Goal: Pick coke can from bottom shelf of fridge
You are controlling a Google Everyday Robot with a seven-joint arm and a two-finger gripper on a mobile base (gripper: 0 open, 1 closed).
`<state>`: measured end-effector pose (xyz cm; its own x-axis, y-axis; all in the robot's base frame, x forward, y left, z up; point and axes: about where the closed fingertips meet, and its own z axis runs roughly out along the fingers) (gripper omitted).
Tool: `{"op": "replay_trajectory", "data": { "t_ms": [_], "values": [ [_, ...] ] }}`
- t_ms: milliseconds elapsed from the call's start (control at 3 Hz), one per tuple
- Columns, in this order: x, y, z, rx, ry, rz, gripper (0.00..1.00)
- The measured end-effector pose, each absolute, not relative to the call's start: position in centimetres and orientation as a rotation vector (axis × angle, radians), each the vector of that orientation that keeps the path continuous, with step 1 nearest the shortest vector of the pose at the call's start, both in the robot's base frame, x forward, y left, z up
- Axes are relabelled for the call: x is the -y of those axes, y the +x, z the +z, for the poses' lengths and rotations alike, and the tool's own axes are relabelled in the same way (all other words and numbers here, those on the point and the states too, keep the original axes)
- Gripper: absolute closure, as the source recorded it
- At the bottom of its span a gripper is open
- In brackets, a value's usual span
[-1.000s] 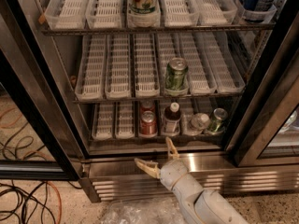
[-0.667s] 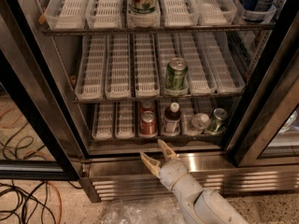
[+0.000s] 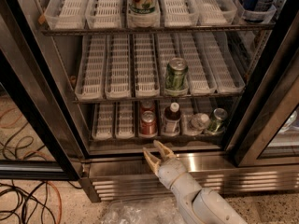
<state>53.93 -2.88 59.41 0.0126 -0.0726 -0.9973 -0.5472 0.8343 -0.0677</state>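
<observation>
The fridge (image 3: 56, 111) stands open in front of me. On its bottom shelf (image 3: 110, 122) a red coke can (image 3: 148, 124) with a silver top stands at the front of a white lane tray, with a second red can (image 3: 147, 106) right behind it. My gripper (image 3: 155, 153) is open and empty. It sits just below the shelf's front edge, in front of the steel sill, directly under and slightly right of the coke can. The fingertips (image 3: 159, 146) point up at the shelf.
Right of the coke can stand a dark bottle with a white cap (image 3: 172, 120), a clear bottle lying down (image 3: 198, 122) and a tilted green can (image 3: 216, 121). A green can (image 3: 176, 76) sits on the middle shelf. Black door frames (image 3: 266, 101) flank the opening. Cables (image 3: 23, 195) lie on the floor at left.
The gripper has turned from lying flat and wide to pointing upward. The cans and bottles have not moved.
</observation>
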Motion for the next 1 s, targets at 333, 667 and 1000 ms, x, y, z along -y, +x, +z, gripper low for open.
{"op": "replay_trajectory", "data": {
  "t_ms": [333, 667, 1000],
  "values": [
    [2.8, 55.0, 59.5, -1.524, -0.505, 0.378, 0.42],
    [2.7, 55.9, 59.4, -1.525, -0.497, 0.369, 0.31],
    [2.6, 56.6, 59.2, -1.531, -0.491, 0.362, 0.32]
  ]
}}
